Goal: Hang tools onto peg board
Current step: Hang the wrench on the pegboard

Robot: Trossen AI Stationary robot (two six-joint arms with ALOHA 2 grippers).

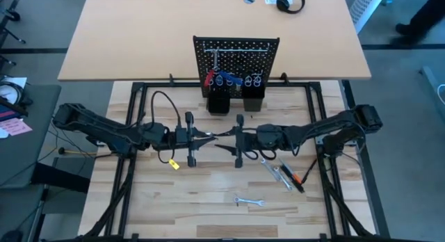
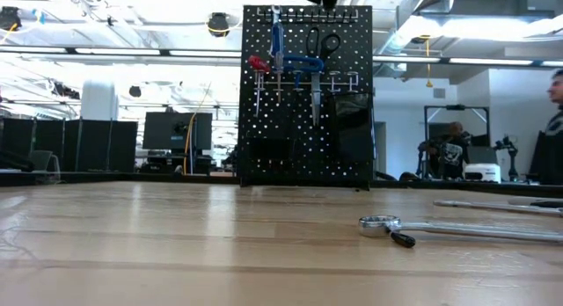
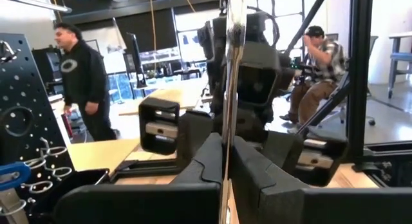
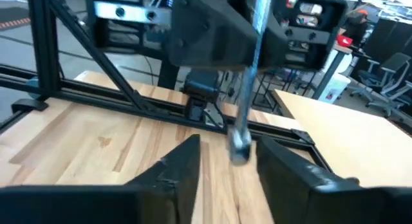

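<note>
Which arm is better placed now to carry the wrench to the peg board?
The left. Its gripper is shut on the wrench, while the right gripper stands open around it, about to take hold.

Table [image 1: 208,214] pale wood, smooth; peg board [image 2: 303,139] matt black perforated metal; wrench [image 2: 457,227] shiny steel.

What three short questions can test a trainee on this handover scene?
1. True or false: the left gripper is shut on the silver wrench.
2. Which of these hangs on the peg board? A) black scissors B) a hammer C) a saw
3. Fill in: the right gripper is ___ (open or shut).
Key: 1 true; 2 A; 3 open.
</note>
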